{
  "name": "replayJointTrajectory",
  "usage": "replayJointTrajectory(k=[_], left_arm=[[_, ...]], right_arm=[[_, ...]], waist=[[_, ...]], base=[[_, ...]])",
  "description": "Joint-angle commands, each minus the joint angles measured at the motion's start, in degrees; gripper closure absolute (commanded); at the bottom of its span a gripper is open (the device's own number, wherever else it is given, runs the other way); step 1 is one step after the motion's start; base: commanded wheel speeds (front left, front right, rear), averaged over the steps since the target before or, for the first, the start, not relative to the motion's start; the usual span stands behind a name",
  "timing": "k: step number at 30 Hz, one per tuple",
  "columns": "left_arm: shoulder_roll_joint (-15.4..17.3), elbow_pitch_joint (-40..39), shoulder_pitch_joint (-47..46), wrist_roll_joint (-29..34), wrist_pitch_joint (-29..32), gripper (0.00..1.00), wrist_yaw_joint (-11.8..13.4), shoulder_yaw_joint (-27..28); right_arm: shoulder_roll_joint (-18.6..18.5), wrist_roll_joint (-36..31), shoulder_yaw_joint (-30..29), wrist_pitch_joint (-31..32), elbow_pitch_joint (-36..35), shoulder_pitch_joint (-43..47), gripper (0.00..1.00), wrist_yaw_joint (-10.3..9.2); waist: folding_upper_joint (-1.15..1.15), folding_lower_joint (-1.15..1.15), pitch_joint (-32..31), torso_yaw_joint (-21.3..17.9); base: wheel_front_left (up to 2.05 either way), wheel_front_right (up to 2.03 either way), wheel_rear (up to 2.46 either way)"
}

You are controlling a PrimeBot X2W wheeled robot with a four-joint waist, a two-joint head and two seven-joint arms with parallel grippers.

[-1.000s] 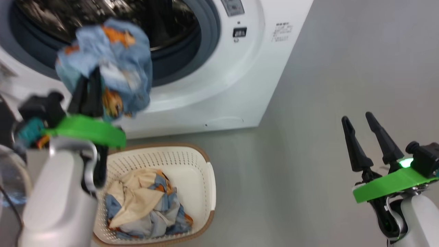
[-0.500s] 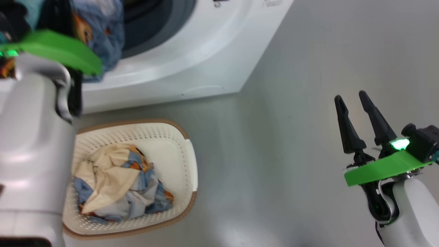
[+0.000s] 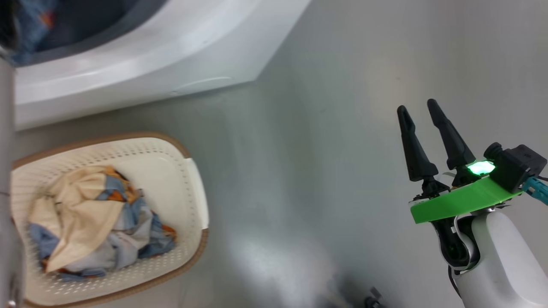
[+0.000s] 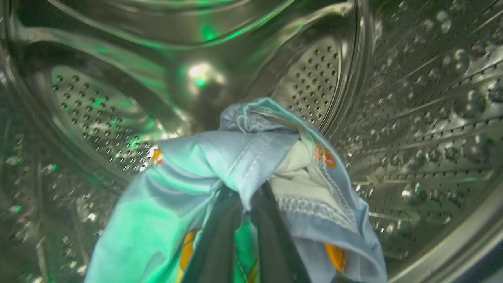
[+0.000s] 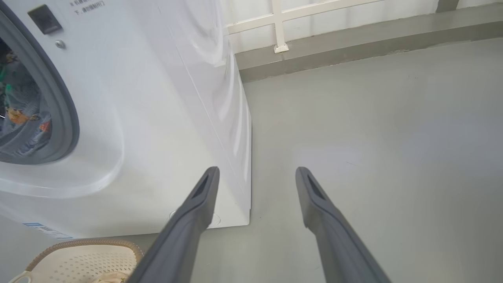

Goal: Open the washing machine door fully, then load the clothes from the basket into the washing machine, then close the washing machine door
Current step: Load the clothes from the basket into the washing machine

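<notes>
In the perforated steel drum [image 4: 314,74], the left gripper [image 4: 246,194] pinched a soft light-blue garment [image 4: 251,153]. The right gripper [image 3: 417,107] hung over the smooth grey floor [image 3: 321,149], its 2 tapered jaws spread. Crumpled clothes [image 3: 85,218] lay in the holed cream basket [image 3: 195,188] near the glossy white machine [image 5: 157,98], its print unreadable.

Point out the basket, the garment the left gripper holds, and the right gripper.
Basket [image 3: 190,188]: head view, its right inner wall.
Garment [image 4: 235,157]: left wrist view, the blue fold in the middle of the bunch.
Right gripper [image 3: 417,106]: head view, midway between its open fingertips.
</notes>
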Motion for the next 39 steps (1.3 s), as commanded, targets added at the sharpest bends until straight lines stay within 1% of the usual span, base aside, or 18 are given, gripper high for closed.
replayJointTrajectory(k=[1,6,8,9,10,16,24,31,39], left_arm=[[2.45,-1.5,-3.14,1.27,-1.01,1.0,0.14,0.28],[2.93,-2.67,-4.2,2.64,-1.37,1.0,0.62,0.67],[2.96,-1.58,-3.25,2.75,-1.39,1.0,0.82,1.02],[2.84,0.22,-2.78,2.52,-1.38,0.4,0.99,1.13],[2.64,1.71,-2.65,2.29,-1.37,0.0,0.98,1.19],[1.42,7.84,-2.97,2.01,-1.21,0.0,0.32,0.34],[0.14,9.61,-1.4,2.21,-1.38,0.0,-1.04,-0.89],[0.07,4.76,3.12,2.59,-1.41,0.0,-1.19,-0.77],[0.51,-2.12,12.22,2.42,-1.42,0.0,-1.01,0.57]], right_arm=[[0.11,0.82,0.75,-0.27,-1.28,0.12,0.0,0.09],[0.65,0.8,0.49,-0.27,-1.44,0.07,0.0,0.09],[0.88,0.73,0.34,-0.27,-1.43,0.03,0.0,0.09],[0.94,0.71,0.31,-0.27,-1.35,0.03,0.0,0.09],[0.96,0.69,0.35,-0.27,-1.28,-0.01,0.0,0.09],[0.61,0.55,0.72,-0.27,-1.14,-0.84,0.0,0.09],[0.13,0.41,1.12,-0.27,-0.75,-1.0,0.0,0.09],[-0.26,0.3,0.96,-0.27,-0.4,-0.71,0.0,0.09],[-1.32,0.17,0.09,-0.27,-0.27,0.3,0.0,0.09]], waist=[[0.0,0.0,2.81,-3.0],[0.0,0.0,3.57,-3.39],[0.0,0.0,3.72,-3.27],[0.0,0.0,3.69,-3.12],[0.0,0.0,3.71,-2.93],[0.0,0.0,3.25,-1.4],[0.0,0.0,0.89,0.31],[0.0,0.0,-1.41,1.47],[0.0,0.0,-4.69,3.28]], base=[[0.0,0.0,0.0],[0.0,0.0,0.0],[0.0,0.0,0.0],[0.0,0.0,0.0],[0.0,0.0,0.0],[0.0,0.0,0.0],[0.0,0.0,0.0],[0.0,0.0,0.0],[0.0,0.0,0.0]])
